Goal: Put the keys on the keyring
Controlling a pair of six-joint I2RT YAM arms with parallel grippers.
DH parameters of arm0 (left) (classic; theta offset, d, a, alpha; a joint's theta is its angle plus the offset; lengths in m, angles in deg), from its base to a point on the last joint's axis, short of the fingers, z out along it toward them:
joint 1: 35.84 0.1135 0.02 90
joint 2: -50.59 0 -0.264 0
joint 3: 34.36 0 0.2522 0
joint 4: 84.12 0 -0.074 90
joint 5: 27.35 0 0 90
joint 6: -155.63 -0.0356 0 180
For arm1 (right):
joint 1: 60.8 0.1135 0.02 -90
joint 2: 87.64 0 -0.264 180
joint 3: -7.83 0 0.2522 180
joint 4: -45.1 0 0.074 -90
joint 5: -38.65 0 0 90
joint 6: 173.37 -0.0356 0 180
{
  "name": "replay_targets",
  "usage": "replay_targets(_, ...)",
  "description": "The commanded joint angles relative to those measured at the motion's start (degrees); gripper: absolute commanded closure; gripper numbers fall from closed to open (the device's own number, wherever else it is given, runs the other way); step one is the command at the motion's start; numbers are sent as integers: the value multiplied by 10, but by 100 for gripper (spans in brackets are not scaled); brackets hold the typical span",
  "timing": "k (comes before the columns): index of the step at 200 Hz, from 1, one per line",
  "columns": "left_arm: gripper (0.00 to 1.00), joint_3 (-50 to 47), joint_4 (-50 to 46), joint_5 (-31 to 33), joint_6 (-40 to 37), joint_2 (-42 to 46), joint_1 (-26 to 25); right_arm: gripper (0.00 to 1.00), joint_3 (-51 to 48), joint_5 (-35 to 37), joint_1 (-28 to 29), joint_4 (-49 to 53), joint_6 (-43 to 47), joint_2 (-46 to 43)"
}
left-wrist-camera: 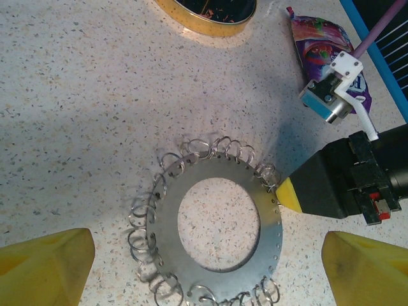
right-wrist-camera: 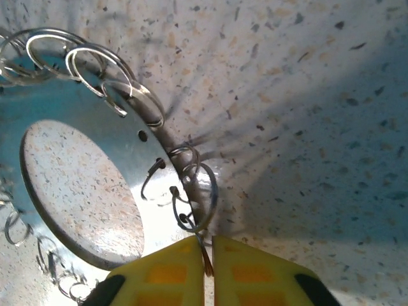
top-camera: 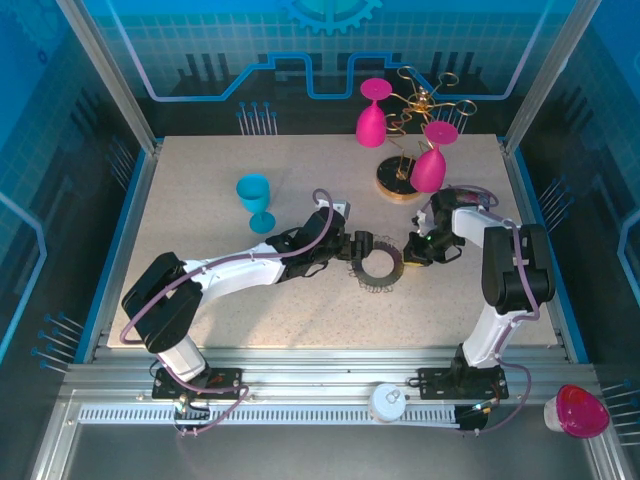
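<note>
The keyring (top-camera: 378,266) lies flat on the speckled table, a grey metal ring (left-wrist-camera: 271,223) with a hollow centre and wire coils along its rim. My left gripper (left-wrist-camera: 204,271) is open, its yellow fingertips (left-wrist-camera: 44,268) standing on either side of the ring's near edge. My right gripper (top-camera: 414,250) is at the ring's right edge. In the right wrist view it (right-wrist-camera: 208,255) is shut on a thin wire coil (right-wrist-camera: 204,191) that hangs from the ring's plate (right-wrist-camera: 64,102). The keys are out of view.
A blue goblet (top-camera: 255,200) stands behind the left arm. Two pink goblets (top-camera: 372,115) hang on a gold wire stand with a round wooden base (top-camera: 398,180) at the back right. A purple packet (left-wrist-camera: 325,44) lies beside the right arm.
</note>
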Motion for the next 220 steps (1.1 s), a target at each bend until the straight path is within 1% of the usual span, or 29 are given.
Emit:
replay_targets(1,8,-9,8,12,2,20,-3,97,10,-2,7,9,3,0)
replay_targets(13,8,-13,9,19,1,26,-3,100,6,2,8,14,4,-15)
replay_targets(38,8,-32,20,56,-11,53,-3,100,-11,16,20,29,0,-71)
replay_targets(60,8,-53,30,106,-46,87,-2,100,-25,45,58,51,10,-137)
replay_targets(82,8,-63,36,118,-85,114,9,100,-25,66,104,65,29,-211)
replay_targets(99,8,-65,34,95,-123,132,25,100,-17,62,131,68,55,-257)
replay_targets(104,10,-66,32,89,-137,140,29,100,-15,58,138,66,66,-268)
replay_targets(115,14,-69,31,55,-179,155,38,100,-10,43,146,58,86,-292)
replay_targets(137,21,-82,29,4,-267,192,43,100,-2,-38,149,33,147,-326)
replay_targets(153,26,-98,36,-33,-326,220,43,100,5,-84,150,22,185,-337)
replay_targets(170,29,-118,43,-88,-384,248,43,100,16,-154,154,26,243,-341)
replay_targets(191,33,-136,49,-143,-431,269,43,100,26,-179,162,26,288,-347)
replay_targets(214,46,-151,61,-222,-477,274,44,100,41,-216,169,34,333,-347)
replay_targets(220,48,-152,63,-236,-486,273,44,100,46,-219,174,37,345,-345)
